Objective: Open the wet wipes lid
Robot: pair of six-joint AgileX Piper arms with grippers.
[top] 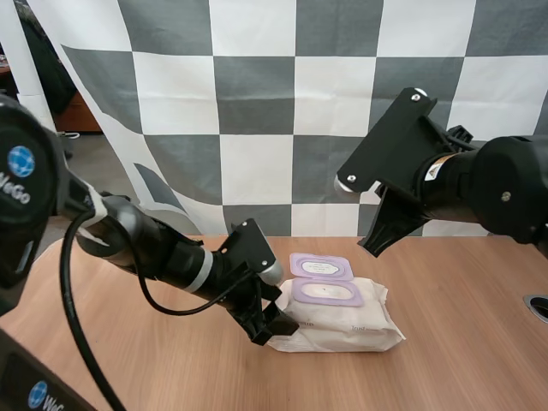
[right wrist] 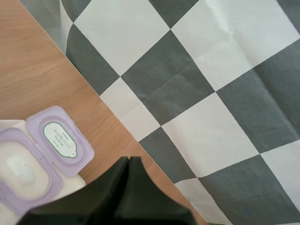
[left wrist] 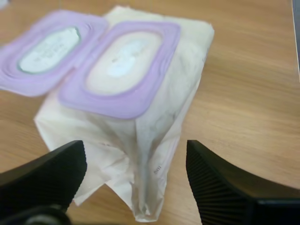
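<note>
The white wet wipes pack (top: pixel 342 324) lies on the wooden table. Its purple lid (top: pixel 321 266) is flipped open and lies flat behind the purple opening frame (top: pixel 327 293). My left gripper (top: pixel 276 324) is low at the pack's left end. In the left wrist view it (left wrist: pixel 136 185) is open, and its fingers (left wrist: pixel 47 178) straddle the end of the pack (left wrist: pixel 154 117) below the open lid (left wrist: pixel 47 51). My right gripper (top: pixel 375 247) hangs raised above the table behind the pack. Its fingers (right wrist: pixel 129 161) lie together as one dark wedge, above and beside the lid (right wrist: pixel 58 139).
The bare wooden table (top: pixel 462 360) stretches to the right and in front of the pack. A dark round hole (top: pixel 538 306) sits at the table's right edge.
</note>
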